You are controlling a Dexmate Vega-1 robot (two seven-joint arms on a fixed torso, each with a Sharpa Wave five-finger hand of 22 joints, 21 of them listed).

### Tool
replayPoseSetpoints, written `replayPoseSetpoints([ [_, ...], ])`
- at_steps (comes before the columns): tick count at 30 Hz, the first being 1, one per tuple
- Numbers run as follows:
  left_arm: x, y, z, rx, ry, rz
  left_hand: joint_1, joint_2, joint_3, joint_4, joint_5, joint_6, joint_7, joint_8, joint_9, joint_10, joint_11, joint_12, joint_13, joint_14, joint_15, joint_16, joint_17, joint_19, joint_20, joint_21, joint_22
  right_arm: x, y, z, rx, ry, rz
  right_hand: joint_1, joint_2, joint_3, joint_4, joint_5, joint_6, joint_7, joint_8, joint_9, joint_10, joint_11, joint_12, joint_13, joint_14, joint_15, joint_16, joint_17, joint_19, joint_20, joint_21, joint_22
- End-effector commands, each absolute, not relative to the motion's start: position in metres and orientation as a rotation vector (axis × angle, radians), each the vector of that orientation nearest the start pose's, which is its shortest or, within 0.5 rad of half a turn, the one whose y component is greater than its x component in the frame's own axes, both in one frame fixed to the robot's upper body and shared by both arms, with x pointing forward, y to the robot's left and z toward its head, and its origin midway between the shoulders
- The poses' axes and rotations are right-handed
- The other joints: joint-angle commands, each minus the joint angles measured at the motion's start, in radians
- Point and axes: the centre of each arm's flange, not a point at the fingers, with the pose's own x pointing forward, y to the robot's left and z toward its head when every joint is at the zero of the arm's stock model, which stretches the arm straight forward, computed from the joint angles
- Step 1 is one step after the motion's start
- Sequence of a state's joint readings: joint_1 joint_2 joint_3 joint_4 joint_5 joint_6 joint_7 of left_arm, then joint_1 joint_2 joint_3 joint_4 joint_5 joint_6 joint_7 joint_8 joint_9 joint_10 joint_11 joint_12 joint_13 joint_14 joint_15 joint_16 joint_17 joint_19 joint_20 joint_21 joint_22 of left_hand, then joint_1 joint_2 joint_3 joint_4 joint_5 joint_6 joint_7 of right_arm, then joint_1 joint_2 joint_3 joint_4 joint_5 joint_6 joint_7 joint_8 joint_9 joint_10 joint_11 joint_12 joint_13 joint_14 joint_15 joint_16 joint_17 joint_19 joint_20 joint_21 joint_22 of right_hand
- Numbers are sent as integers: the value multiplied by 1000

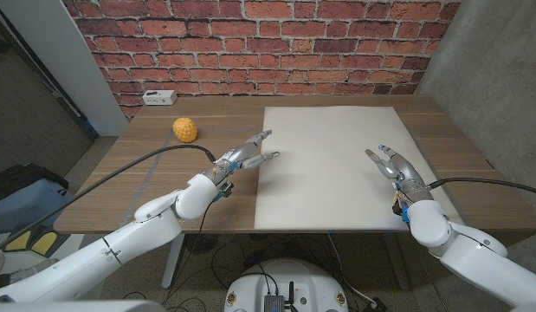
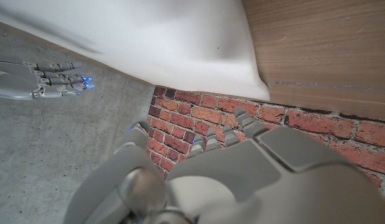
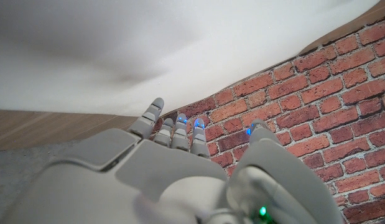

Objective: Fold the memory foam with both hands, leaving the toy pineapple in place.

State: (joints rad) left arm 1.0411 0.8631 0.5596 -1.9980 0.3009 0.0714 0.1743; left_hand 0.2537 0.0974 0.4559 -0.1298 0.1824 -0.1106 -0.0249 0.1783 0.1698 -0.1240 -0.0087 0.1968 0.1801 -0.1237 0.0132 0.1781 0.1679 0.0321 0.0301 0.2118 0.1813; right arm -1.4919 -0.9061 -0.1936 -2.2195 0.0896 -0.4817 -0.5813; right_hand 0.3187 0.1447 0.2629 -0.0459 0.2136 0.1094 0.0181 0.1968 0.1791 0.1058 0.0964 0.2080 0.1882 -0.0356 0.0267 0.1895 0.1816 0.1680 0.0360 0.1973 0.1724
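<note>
While both hands hover with fingers apart and nothing in them, the fold is judged not yet begun. The left hand (image 1: 248, 154) reaches from its side with fingertips at the foam's left edge, over its near half; they do not touch the edge but are well above it. The right hand (image 1: 393, 165) stands over the foam's right margin, palm turned inward toward the left hand, fingers spread and slightly curled. In the left wrist view the same left hand (image 2: 242, 168) shows from behind, and the right hand (image 2: 40, 78) appears across the sheet with its fingers stretched out side by side.

Between the two hands lies the memory foam (image 1: 332, 165), a pale, square sheet flat on the wooden table (image 1: 164, 186), its near edge close to the table's front edge. Its corner (image 2: 257, 84) looks rounded and thin. As a judgement, the sheet will handle as light, soft and limp: it should bend freely but sag between grips, and may slide on the smooth wood if pushed rather than lifted. The sensible holds are the two near corners or the opposite side edges, pinched from below.

Beyond the left hand, away from the foam and toward the far left of the table, sits the toy pineapple (image 1: 185, 130), well apart from the sheet. Farther still, against the brick wall (image 1: 250, 43), lies a white power strip (image 1: 158, 98).
</note>
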Motion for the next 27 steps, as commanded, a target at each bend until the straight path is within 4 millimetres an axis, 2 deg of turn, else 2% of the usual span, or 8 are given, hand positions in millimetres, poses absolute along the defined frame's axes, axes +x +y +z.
replayPoseSetpoints([
  [1, 518, 165, -50, 1190, -781, -226, 14, 0, -2, -8, -3, 9, -2, 9, 6, 9, 2, 7, 1, 11, -4, 4, 1, 16, 1, 3, 3, 459, -308, -113, -822, -290, -360, 16, -1, 6, -10, -7, 11, -2, 7, 3, 12, -3, 5, 4, 8, 4, 6, -1, 6, 5, 1, 3],
  [5, 516, 163, -50, 1216, -789, -228, 18, -2, -3, -10, -3, 16, -2, 11, 6, 14, 1, 8, 1, 15, -5, 4, 1, 22, 1, 5, 3, 455, -307, -116, -835, -273, -377, 22, -1, 9, -15, -8, 16, -5, 8, 3, 14, -3, 5, 4, 10, 3, 6, -1, 8, 5, 2, 3],
  [6, 515, 162, -50, 1220, -791, -230, 19, -3, -3, -11, -2, 17, -2, 11, 6, 15, -8, 8, 0, 16, -5, 4, 1, 23, 1, 5, 3, 454, -306, -116, -840, -269, -381, 24, -1, 9, -16, -8, 17, -6, 8, 3, 15, -4, 5, 4, 11, 3, 6, -1, 8, 6, 2, 3],
  [13, 511, 159, -53, 1251, -795, -242, 26, -7, -5, -15, -2, 27, -2, 12, 6, 25, 0, 10, 0, 23, -8, 4, 1, 31, 1, 6, 3, 448, -307, -121, -864, -243, -398, 35, -2, 15, -25, -10, 23, -7, 8, 3, 19, -4, 5, 4, 14, 2, 6, -1, 8, 6, 2, 2],
  [14, 510, 159, -53, 1254, -795, -243, 30, -9, -6, -17, -2, 28, -2, 12, 6, 26, -13, 9, 0, 24, -8, 3, 1, 32, 1, 5, 2, 447, -307, -122, -867, -240, -398, 36, -2, 15, -26, -11, 24, -7, 8, 3, 20, -4, 5, 4, 15, 2, 6, -1, 9, 6, 2, 2],
  [19, 507, 158, -54, 1274, -794, -249, 35, -11, -7, -20, -2, 34, -1, 12, 6, 32, -3, 9, 1, 30, -9, 4, 1, 36, 1, 5, 2, 442, -307, -126, -890, -221, -415, 44, -1, 19, -32, -12, 28, -11, 8, 3, 24, -3, 6, 4, 16, -1, 6, -1, 11, 5, 2, 2],
  [20, 507, 158, -54, 1280, -794, -251, 39, -13, -9, -21, -2, 35, -1, 11, 5, 33, -11, 9, 1, 32, -8, 4, 1, 37, 1, 4, 2, 441, -307, -127, -897, -218, -416, 45, -1, 20, -33, -12, 29, -10, 7, 3, 25, -4, 6, 4, 17, -1, 6, -1, 12, 5, 3, 2],
  [27, 503, 155, -56, 1326, -784, -264, 46, -17, -12, -23, -2, 42, -1, 10, 5, 43, -7, 10, 0, 41, -10, 5, 1, 45, -8, 5, 2, 430, -306, -133, -944, -187, -440, 55, 1, 25, -41, -14, 34, -15, 7, 3, 30, -6, 6, 4, 21, -5, 6, -1, 13, 4, 3, 2],
])
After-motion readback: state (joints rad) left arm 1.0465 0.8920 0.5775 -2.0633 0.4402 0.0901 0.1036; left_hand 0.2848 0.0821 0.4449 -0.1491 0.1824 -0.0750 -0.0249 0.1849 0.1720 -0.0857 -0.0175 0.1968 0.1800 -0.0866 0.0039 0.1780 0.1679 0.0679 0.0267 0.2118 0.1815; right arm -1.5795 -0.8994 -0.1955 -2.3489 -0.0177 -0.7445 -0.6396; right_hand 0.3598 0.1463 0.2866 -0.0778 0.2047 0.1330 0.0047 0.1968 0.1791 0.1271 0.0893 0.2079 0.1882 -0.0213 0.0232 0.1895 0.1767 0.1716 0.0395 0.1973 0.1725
